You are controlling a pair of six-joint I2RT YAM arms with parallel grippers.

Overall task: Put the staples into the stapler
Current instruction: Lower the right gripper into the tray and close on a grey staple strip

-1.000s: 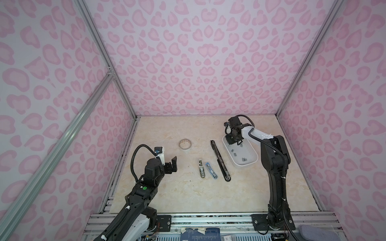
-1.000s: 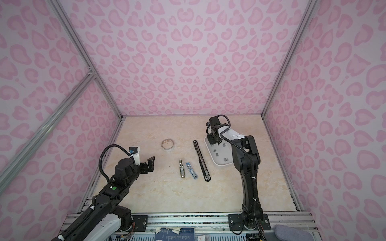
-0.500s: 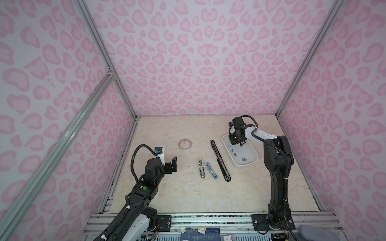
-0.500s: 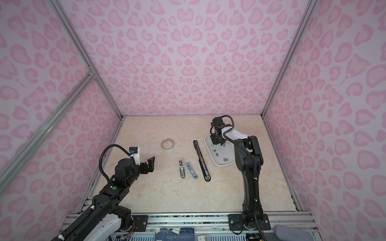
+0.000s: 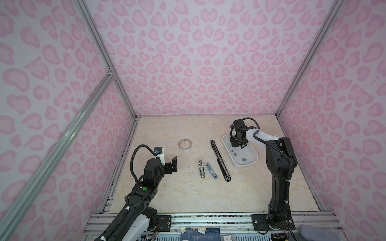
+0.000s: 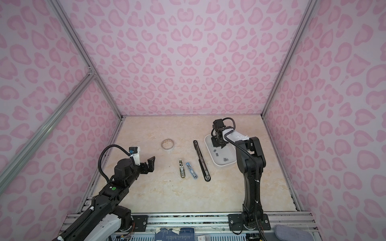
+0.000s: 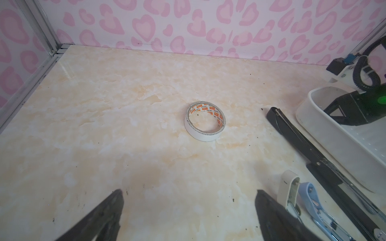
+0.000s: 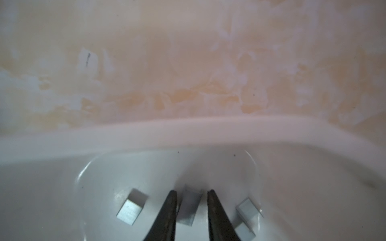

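The right gripper (image 8: pixel 191 191), narrowed to a slim gap, straddles one of the staples (image 8: pixel 188 210) lying in the white tray (image 8: pixel 188 135). The blurred view suggests the strip is not quite pinched. That arm reaches forward with its wrist turned down. The left gripper (image 7: pixel 188 198) hangs wide open and empty above the desk (image 7: pixel 125 125).

Three staplers lie on the surface (image 5: pixel 188 194): one long black stapler (image 5: pixel 220 161), one beige stapler (image 5: pixel 201 169) and one blue stapler (image 5: pixel 211 171). There is one roll of tape (image 5: pixel 185 144) and one white tray (image 5: pixel 246 164). Of the staples (image 8: pixel 189 206), four strips show in the right wrist view. A few more lie nearer in the tray, too small to count. Two arms are there: the left arm (image 5: pixel 146 187) and the right arm (image 5: pixel 279 167).
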